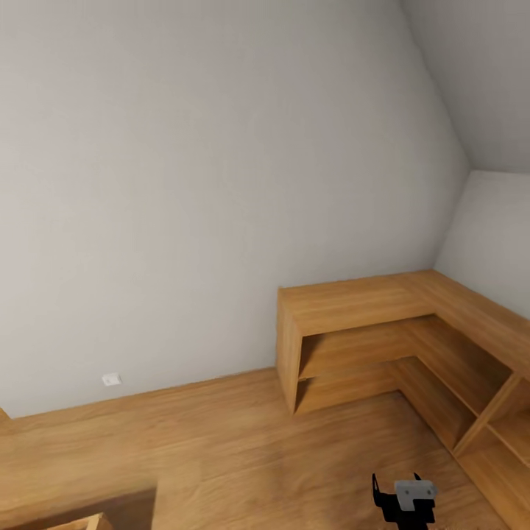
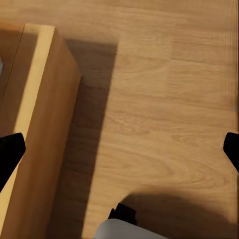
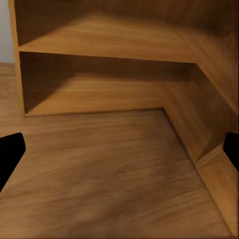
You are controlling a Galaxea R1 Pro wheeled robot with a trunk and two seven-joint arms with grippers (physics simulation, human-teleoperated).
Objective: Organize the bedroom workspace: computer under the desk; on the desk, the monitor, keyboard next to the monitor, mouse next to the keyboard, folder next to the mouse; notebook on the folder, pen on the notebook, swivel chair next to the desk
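The robot faces a corner of a room with plain white walls point(image 1: 184, 184) and a wooden floor point(image 1: 221, 449); none of the things of the task are in the pictures. A low light-wood shelf unit point(image 1: 353, 302) (L-shaped, with open shelves) stands in the corner against both walls. A small white wall socket point(image 1: 111, 379) sits low on the wall, well apart from the shelf unit. A black part of the right arm with a grey plate point(image 1: 408, 497) shows just in front of the shelf unit. In the right wrist view the right end effector point(image 3: 119, 154) is released, its two black fingertips point(image 3: 10, 152) wide apart, holding nothing, and it looks toward the shelves. In the left wrist view the left end effector point(image 2: 119, 152) is also released and empty, above the floor beside a light-wood box point(image 2: 42, 129).
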